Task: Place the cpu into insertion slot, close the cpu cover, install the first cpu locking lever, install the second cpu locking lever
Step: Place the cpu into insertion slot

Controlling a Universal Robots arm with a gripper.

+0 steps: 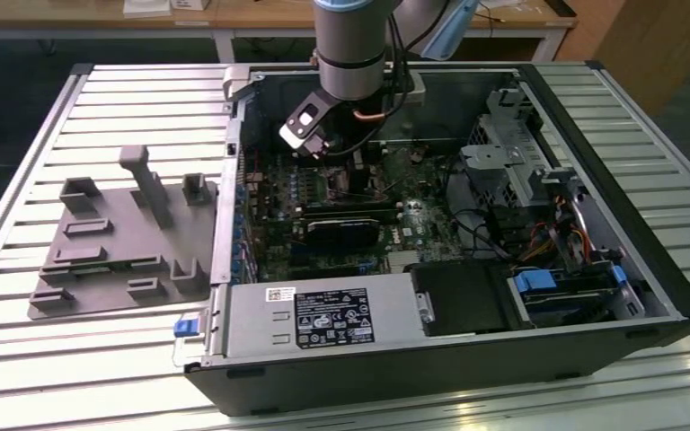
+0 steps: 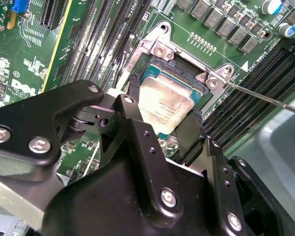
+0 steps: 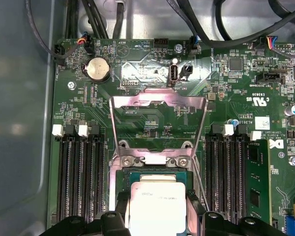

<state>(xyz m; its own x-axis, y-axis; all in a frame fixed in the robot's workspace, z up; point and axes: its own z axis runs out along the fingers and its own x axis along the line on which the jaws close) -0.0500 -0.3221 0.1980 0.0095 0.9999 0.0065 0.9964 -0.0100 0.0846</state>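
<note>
Two fingers (image 2: 189, 135) hold the cpu (image 2: 164, 105) level, face-up, over the insertion slot (image 2: 173, 69).

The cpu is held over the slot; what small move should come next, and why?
Probably lower the cpu straight down into the insertion slot. The gripper holds it by two sides right over the slot, it looks not yet seated, and the cpu cover is swung open, clear of the path.

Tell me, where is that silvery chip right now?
In the first wrist view, the cpu is in the gripper at the insertion slot, beside the open cpu cover.
</note>
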